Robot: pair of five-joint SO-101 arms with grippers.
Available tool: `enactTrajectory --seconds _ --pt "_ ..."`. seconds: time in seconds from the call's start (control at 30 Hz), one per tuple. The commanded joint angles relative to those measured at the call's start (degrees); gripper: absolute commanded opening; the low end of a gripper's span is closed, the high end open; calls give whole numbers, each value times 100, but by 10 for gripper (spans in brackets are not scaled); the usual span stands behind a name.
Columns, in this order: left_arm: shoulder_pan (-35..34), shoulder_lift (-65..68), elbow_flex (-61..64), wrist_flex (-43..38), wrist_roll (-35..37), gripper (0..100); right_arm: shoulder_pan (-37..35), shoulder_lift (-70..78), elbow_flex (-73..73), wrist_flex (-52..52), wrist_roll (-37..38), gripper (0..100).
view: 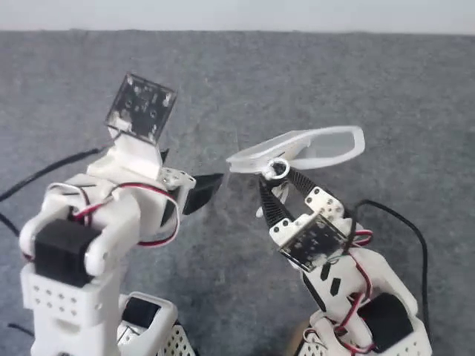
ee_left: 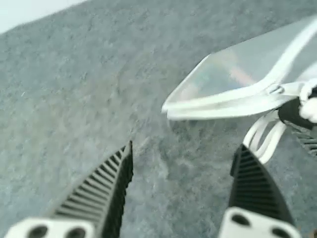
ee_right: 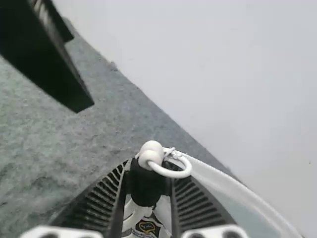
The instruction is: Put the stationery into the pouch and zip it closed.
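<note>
Pouch [view: 319, 147] off table [view: 386, 74] | R fingers [ee_right: 195, 198] clamped on zip pull [ee_right: 148, 181] | L fingers [ee_left: 106, 191] apart, just beside pouch end

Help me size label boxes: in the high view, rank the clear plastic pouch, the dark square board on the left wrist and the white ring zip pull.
1. clear plastic pouch, longest.
2. dark square board, close in area, nearer the camera: order unsure.
3. white ring zip pull, smallest.
</note>
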Motion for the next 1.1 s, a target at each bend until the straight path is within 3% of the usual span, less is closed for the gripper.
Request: enactTrajectory --seconds 0.0,0.37,0.7,1.07 --pt "475 -519 453 -440 -246 304 92 -321 -404 13 79 6" --pt "1424 -1530 2105 -1688 -299 304 84 -655 -1116 1165 316 6" --pt "2119 -1582 2844 -2338 -290 303 84 -655 -1152 1226 325 6" --pt "2180 -1582 3073 -2778 -281 302 66 -655 -1618 1842 325 6"
